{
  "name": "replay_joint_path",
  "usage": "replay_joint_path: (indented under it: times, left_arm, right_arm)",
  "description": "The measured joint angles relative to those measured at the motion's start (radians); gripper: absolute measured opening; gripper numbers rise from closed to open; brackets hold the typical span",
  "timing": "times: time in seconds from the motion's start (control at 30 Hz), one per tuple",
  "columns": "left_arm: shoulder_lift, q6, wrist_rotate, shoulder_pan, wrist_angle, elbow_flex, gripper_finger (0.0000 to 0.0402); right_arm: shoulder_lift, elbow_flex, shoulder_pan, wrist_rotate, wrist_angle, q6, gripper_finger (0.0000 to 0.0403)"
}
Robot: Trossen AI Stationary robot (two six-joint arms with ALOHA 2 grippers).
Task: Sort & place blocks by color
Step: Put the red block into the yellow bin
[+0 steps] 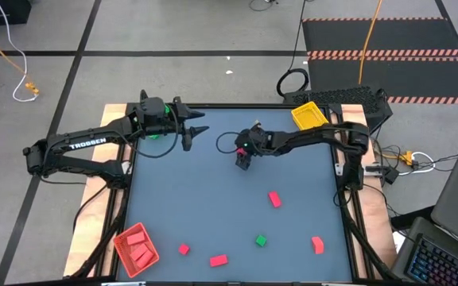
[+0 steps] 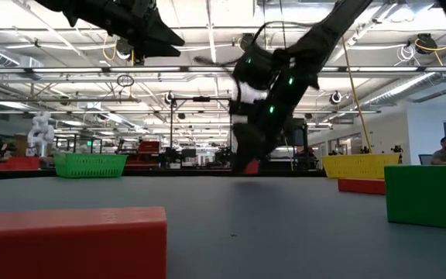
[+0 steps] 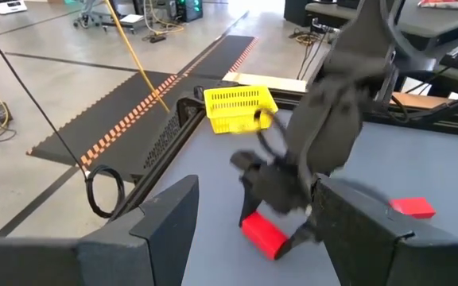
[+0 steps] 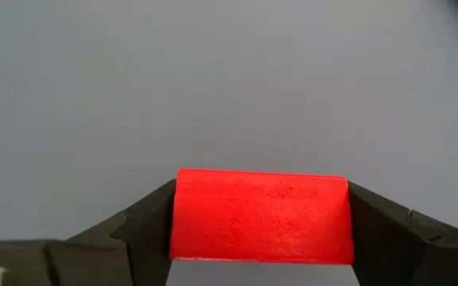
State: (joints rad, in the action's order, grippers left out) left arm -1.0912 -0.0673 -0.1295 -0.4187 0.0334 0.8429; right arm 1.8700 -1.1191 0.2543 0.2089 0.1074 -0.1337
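My right gripper (image 1: 245, 156) is over the far middle of the table, pointing down, shut on a red block (image 4: 261, 214). My left gripper (image 1: 195, 129) hovers open near the far edge, to the left of it, close to a green tray (image 2: 90, 164) and touching nothing. In the left wrist view the held block (image 3: 262, 234) shows between the right arm's fingers. Loose on the near half of the table lie red blocks (image 1: 274, 199) (image 1: 184, 249) (image 1: 218, 260), a green one (image 1: 261, 240) and a salmon one (image 1: 317, 245). My right gripper pinches the red block by its two end faces (image 4: 183, 214), one finger (image 4: 145, 226) on each side, coming from above and pointing down. The block lies level between the fingertips, low over the table; whether it touches the surface, I cannot tell.
A yellow tray (image 1: 308, 116) sits at the far right corner. A red tray (image 1: 136, 248) with red blocks inside stands at the near left corner. The grey tabletop (image 1: 213, 199) between the arms and the loose blocks is bare. Cables lie on the floor beyond the far edge.
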Motion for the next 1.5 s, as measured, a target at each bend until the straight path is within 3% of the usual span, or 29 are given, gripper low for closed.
replay_joint_path:
  times: [0.13, 0.33, 0.47, 0.67, 0.9, 1.13, 1.5]
  left_arm:
    - [0.0, 0.003, 0.0, 0.002, 0.002, 0.0, 0.0241]
    - [0.0, 0.022, 0.0, 0.007, 0.014, 0.0, 0.0241]
    - [0.0, 0.029, 0.0, 0.013, 0.017, 0.0, 0.0241]
    - [0.0, 0.032, 0.001, 0.034, 0.017, 0.0, 0.0241]
    - [0.0, 0.028, 0.0, 0.041, 0.016, 0.0, 0.0241]
    - [0.0, 0.027, 0.0, 0.041, -0.02, 0.0, 0.0241]
    - [0.0, 0.027, 0.0, 0.041, -0.028, 0.0, 0.0241]
  right_arm:
    - [-0.115, -0.003, 0.002, 0.046, 0.105, 0.001, 0.0279]
    - [-0.295, -0.002, 0.019, 0.348, 0.36, 0.013, 0.0279]
    - [-0.401, 0.001, 0.087, 0.448, 0.528, -0.037, 0.0279]
    - [-0.544, 0.102, 0.24, 0.439, 0.563, -0.087, 0.0279]
    - [-0.643, 0.245, 0.403, 0.333, 0.559, -0.14, 0.0279]
    - [-0.677, 0.318, 0.461, 0.313, 0.531, -0.169, 0.0292]
    - [-0.678, 0.33, 0.486, 0.367, 0.497, -0.164, 0.0349]
